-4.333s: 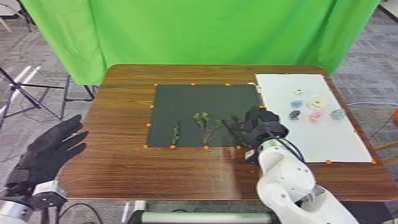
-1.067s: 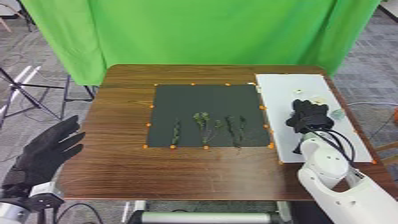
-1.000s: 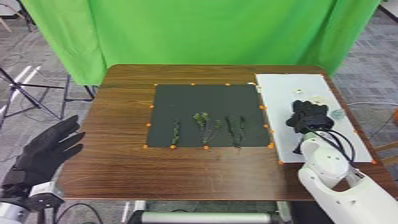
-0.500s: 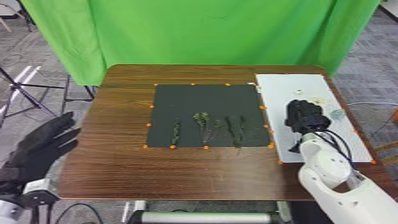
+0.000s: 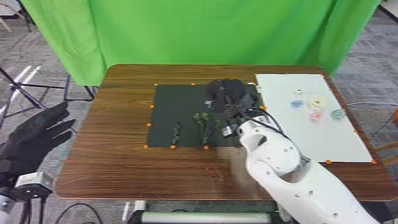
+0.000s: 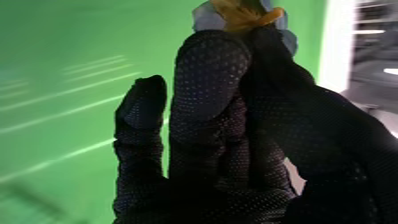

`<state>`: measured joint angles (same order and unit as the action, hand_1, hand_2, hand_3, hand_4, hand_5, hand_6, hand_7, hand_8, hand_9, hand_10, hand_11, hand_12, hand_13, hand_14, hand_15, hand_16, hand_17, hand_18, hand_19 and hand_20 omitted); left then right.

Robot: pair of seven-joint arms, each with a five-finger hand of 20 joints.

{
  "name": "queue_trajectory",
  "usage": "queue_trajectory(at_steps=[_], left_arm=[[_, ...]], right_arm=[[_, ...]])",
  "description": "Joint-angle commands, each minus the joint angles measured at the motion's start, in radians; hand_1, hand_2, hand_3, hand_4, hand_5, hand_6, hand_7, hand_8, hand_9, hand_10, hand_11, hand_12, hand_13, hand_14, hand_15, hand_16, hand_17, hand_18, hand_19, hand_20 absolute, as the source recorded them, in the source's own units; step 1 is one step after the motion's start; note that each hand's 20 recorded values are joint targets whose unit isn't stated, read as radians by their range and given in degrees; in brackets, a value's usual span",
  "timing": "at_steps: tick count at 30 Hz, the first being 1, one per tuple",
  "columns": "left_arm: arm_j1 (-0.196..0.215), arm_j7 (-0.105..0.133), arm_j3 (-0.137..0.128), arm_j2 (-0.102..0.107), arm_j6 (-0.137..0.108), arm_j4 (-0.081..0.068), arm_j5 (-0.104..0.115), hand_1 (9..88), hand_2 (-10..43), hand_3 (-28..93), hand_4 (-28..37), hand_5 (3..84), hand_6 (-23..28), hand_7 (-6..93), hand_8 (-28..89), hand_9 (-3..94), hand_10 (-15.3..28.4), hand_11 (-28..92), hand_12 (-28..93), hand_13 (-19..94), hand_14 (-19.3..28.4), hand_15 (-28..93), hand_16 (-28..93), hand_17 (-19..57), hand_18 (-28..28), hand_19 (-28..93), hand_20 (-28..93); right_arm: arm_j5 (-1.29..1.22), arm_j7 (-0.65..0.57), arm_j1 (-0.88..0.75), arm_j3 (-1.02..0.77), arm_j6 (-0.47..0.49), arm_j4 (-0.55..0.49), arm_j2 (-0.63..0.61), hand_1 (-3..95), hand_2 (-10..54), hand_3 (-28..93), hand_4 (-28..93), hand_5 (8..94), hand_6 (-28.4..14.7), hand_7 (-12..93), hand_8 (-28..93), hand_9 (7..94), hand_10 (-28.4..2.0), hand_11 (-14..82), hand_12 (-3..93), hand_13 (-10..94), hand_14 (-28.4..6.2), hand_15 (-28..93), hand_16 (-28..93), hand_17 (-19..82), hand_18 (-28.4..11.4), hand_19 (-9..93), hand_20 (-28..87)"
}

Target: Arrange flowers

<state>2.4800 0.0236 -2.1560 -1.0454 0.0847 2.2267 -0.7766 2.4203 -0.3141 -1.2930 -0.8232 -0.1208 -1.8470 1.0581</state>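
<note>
Placing a bloom on the arrangement looks to be the step in hand. The right robot hand is closed to a pinch, with the thumb and fingertips brought together around a blue-grey bloom with an orange-brown centre, held at the very tips. Directly beneath that robot hand is the far right part of the dark mat; whether the bloom touches it, I cannot tell. Nearer the robot than the hand, and to its left, lie a leafy sprig and a thin sprig. To its right, on the white sheet, wait a small pale bloom, a blue bloom, a cream bloom, a pink bloom and a teal bloom. Well to its left, beside the counter, the left robot hand is open and holds nothing.

The next move probably calls for lining the bloom up with the top of a sprig, lowering it gently, then parting thumb and fingers evenly. The petals could snag on the glove fabric and drag the bloom askew, so a slow release and a straight lift away seem wise.
</note>
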Motion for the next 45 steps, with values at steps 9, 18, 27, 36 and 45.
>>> queue_trajectory(at_steps=[9, 18, 27, 36, 45], left_arm=[[-0.073, -0.023, 0.056, 0.046, -0.032, -0.031, 0.004, 24.3, -3.5, 70, -25.8, 26.0, 1.7, 18.3, -10, 20.1, 9.6, 13, 19, 15, 12.2, 20, 6, -10.3, 17.1, 35, 10], [-0.084, -0.034, 0.07, 0.066, -0.023, -0.038, 0.009, 24.2, -3.4, 70, -25.9, 26.1, 1.7, 18.4, -10, 20.0, 9.5, 13, 19, 15, 12.2, 20, 6, -10.3, 17.1, 35, 10], [-0.082, -0.033, 0.075, 0.065, -0.02, -0.039, 0.008, 24.2, -3.5, 70, -25.9, 26.0, 1.8, 18.3, -10, 20.0, 9.4, 13, 19, 15, 12.1, 20, 6, -10.2, 17.1, 35, 10], [-0.078, -0.031, 0.078, 0.062, -0.022, -0.04, 0.009, 24.3, -3.4, 70, -26.0, 26.0, 1.8, 18.3, -10, 20.0, 9.5, 14, 19, 15, 12.1, 20, 6, -10.3, 17.1, 35, 10], [-0.07, -0.036, 0.076, 0.055, -0.02, -0.038, 0.008, 24.2, -3.4, 70, -26.0, 26.0, 1.7, 18.3, -10, 20.0, 9.5, 13, 19, 15, 12.2, 20, 6, -10.3, 17.1, 35, 10]], right_arm=[[0.135, -0.026, 0.146, 0.278, 0.109, 0.193, 0.257, 51.7, -9.5, 84, -25, 66.2, 3.2, 56, 2, 80.7, -6.1, 22.6, 53.3, 81, 1.8, 43, 47, 30, -17.8, 77, 50], [0.206, -0.112, 0.171, 0.357, 0.045, 0.282, 0.28, 52.4, -9.5, 83, -27, 65.6, 3.6, 56, 2, 80.7, -5.8, 21.4, 53.4, 80, 2.2, 43, 47, 29, -17.6, 77, 50], [0.211, -0.126, 0.174, 0.365, 0.037, 0.296, 0.276, 53.0, -9.5, 83, -28, 64.5, 3.4, 55, 2, 79.9, -5.5, 20.2, 53.4, 79, 3.0, 41, 48, 29, -16.9, 75, 49], [0.241, -0.078, 0.122, 0.333, 0.128, 0.258, 0.277, 44.4, -9.5, 79, -28, 59.6, 3.0, 50, 0, 74.0, -5.9, 17.3, 44.2, 72, 0.2, 45, 43, 24, -17.9, 74, 51], [0.264, -0.069, 0.105, 0.313, 0.208, 0.258, 0.28, 35.1, -9.5, 87, -28, 50.5, 0.5, 41, -18, 54.9, -9.7, 35.4, 26.7, 54, -5.6, 61, 26, 18, -18.7, 74, 53]])
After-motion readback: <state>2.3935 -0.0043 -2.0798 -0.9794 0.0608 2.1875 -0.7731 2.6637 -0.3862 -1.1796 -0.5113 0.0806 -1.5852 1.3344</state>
